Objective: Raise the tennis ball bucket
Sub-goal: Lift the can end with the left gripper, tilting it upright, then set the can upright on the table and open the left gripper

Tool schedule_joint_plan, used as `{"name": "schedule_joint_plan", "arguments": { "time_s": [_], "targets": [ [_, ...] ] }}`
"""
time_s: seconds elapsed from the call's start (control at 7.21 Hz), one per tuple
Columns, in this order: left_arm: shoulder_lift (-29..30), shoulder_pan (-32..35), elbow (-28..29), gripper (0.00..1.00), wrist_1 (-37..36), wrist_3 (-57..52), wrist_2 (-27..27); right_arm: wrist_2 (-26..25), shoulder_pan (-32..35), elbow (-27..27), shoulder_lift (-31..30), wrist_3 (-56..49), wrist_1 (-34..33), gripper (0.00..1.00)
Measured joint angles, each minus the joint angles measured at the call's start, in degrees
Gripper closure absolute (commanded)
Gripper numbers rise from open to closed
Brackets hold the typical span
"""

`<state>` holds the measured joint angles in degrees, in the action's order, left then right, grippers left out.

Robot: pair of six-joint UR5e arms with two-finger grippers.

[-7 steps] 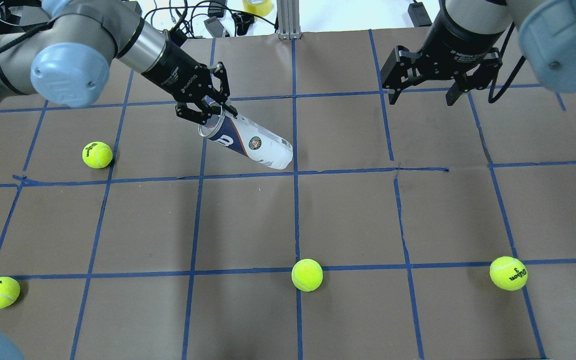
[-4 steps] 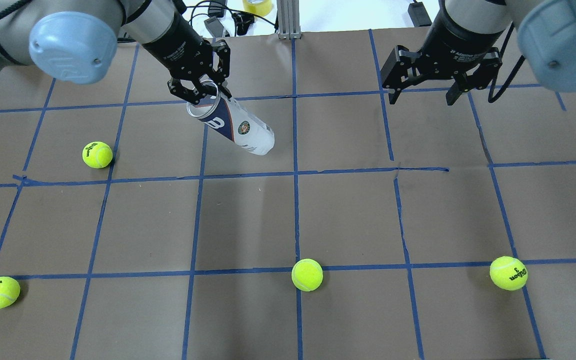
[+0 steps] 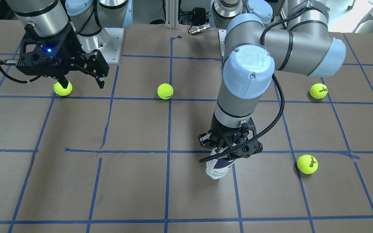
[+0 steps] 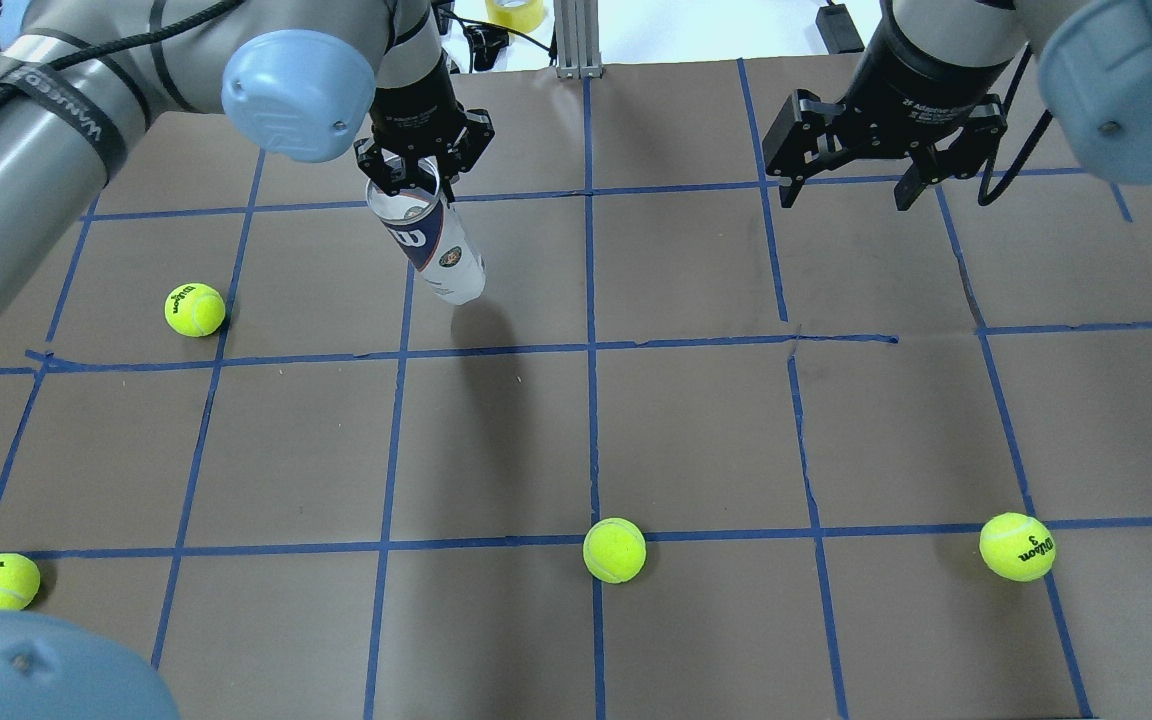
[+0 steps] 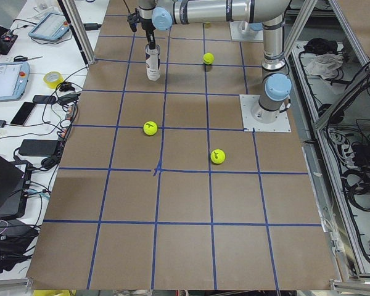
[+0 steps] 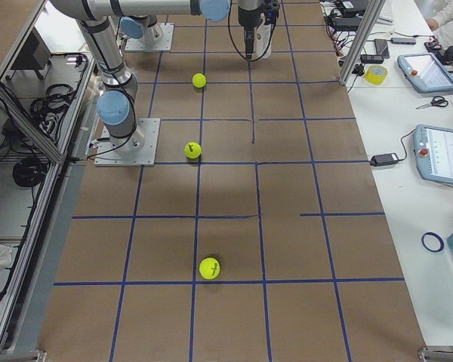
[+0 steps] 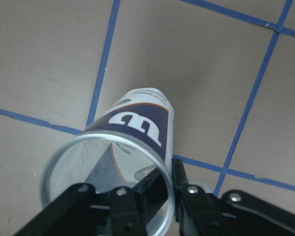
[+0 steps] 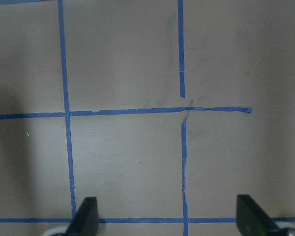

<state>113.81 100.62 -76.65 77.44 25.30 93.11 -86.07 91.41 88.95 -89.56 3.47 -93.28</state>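
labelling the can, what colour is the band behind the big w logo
Navy blue, on the tennis ball bucket; clearest in the left wrist view.

Glossy clear-plastic tennis ball bucket point(image 4: 433, 250)

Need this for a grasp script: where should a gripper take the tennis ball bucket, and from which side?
Take the tennis ball bucket at its open top, coming from above, with the wall pinched between the fingers, as the left gripper seems to do. It is nearly upright, mouth up, and the thin wall suits a narrow pinch; the round body might slip.
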Motion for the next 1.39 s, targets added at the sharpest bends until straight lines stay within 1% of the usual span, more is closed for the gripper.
{"name": "schedule_joint_plan", "arguments": {
  "time_s": [0.14, 0.42, 0.55, 0.69, 0.97, 1.25, 1.39],
  "targets": [
    [1.6, 0.9, 1.5, 1.0, 0.0, 0.2, 1.3, 0.0, 0.0, 0.0, 0.0, 0.1, 0.0, 0.0],
    [3.6, 1.6, 2.3, 1.0, -0.5, 0.4, 2.3, 0.0, 0.0, 0.0, 0.0, 0.2, 0.0, 0.0],
    [4.3, 1.7, 2.3, 0.04, -0.8, 0.5, 2.3, -0.1, 0.0, 0.1, 0.0, 0.2, 0.0, 0.0],
    [4.8, 1.7, 2.4, 0.0, -1.3, 0.7, 2.2, -1.0, 0.0, 0.0, -0.2, 0.2, -0.1, 0.0],
    [5.3, 1.8, 2.3, 0.0, -1.8, 2.6, 2.0, -4.7, 0.0, 0.0, -1.2, 0.4, -0.1, 0.0],
    [3.8, 2.0, 2.5, 0.0, -2.1, 3.1, 1.9, -5.1, 0.1, 0.2, -1.3, 0.5, -0.1, 0.0],
    [1.6, 2.2, 2.6, 0.0, -2.1, 2.3, 2.0, -5.1, 0.1, 0.2, -1.3, 0.5, -0.1, 0.0]
  ]
}}
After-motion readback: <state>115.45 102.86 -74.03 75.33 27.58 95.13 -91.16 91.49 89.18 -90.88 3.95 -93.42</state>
